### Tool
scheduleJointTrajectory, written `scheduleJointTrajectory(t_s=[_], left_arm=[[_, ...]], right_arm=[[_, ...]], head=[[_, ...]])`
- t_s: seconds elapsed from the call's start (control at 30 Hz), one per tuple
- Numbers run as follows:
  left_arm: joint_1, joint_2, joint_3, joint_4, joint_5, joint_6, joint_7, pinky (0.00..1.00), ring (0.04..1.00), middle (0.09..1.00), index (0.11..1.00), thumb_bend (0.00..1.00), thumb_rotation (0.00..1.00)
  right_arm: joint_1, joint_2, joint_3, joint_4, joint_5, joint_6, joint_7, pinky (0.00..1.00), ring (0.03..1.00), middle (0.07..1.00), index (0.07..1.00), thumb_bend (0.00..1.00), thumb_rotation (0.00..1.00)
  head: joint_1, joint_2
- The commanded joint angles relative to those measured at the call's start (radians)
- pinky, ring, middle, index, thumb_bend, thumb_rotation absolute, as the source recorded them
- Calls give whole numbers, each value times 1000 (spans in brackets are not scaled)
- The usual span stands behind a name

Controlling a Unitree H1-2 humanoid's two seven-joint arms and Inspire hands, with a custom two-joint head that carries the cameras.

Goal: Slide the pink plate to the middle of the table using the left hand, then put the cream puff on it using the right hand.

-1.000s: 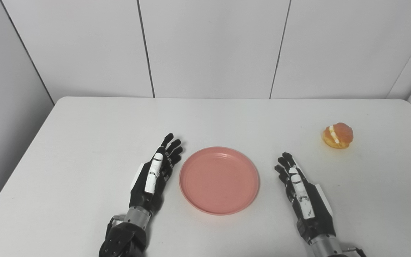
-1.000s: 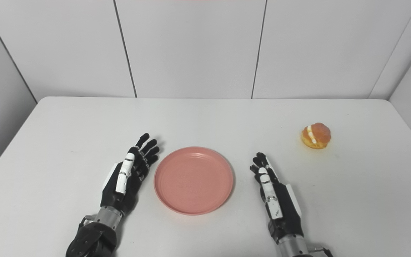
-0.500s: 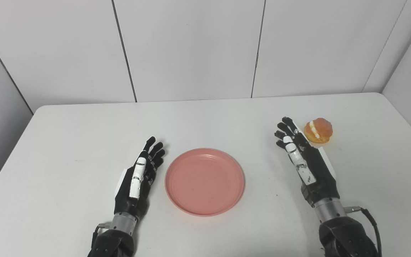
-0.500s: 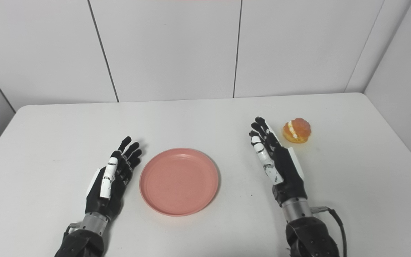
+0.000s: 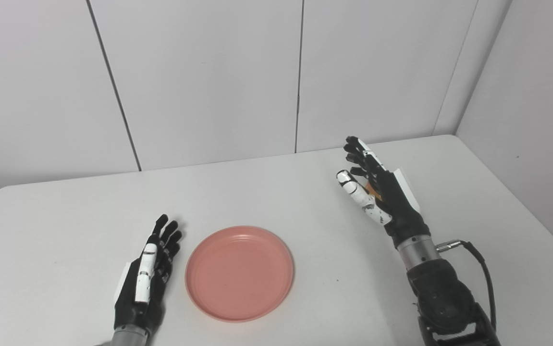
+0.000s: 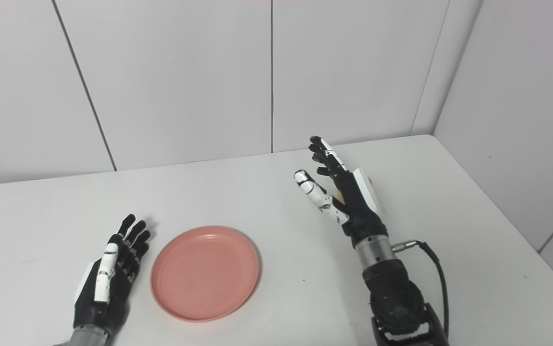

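Note:
The pink plate [image 5: 239, 273] lies flat on the white table [image 5: 266, 192], toward the near left. My left hand [image 5: 146, 283] rests open on the table just left of the plate's rim, fingers straight and pointing away, not touching it. My right hand [image 5: 382, 192] stands open at the far right of the table, fingers spread and thumb held apart. It stands in front of the cream puff [image 5: 374, 191], of which only a small orange sliver shows between thumb and palm. I cannot see whether the hand touches the puff.
White wall panels [image 5: 209, 81] close off the back of the table, and a side wall [image 5: 526, 120] runs along its right edge. A black cable [image 5: 483, 269] loops beside my right forearm.
The camera has swung to the right, shifting the whole picture. My right hand has moved forward from beside the plate to the cream puff and now hides most of it. Left hand and plate kept their places.

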Motion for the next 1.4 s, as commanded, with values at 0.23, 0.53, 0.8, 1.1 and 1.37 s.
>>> scheduleJointTrajectory(t_s=[0.23,0.53,0.8,1.1,1.37], left_arm=[[64,16,21,158,-19,-21,-19,1000,965,964,963,307,1000],[63,18,21,161,-23,-19,-15,1000,961,961,961,309,1000],[70,27,17,138,-18,-7,-15,1000,961,959,957,327,1000],[73,30,17,128,-27,-8,-23,1000,969,965,964,313,1000],[76,30,17,114,-26,3,-20,1000,962,959,959,320,1000]], right_arm=[[-131,-58,-14,91,-84,-70,-61,791,859,895,950,689,681],[-206,-139,17,177,-226,-48,-78,773,877,922,964,733,574],[-244,-199,42,227,-338,46,-39,721,867,952,980,805,563],[-280,-256,68,299,-400,136,41,662,864,984,1000,863,648],[-295,-277,75,355,-394,164,67,660,860,980,1000,884,632]], head=[[-25,-18],[-36,-14],[-40,4],[-40,22],[-42,30]])
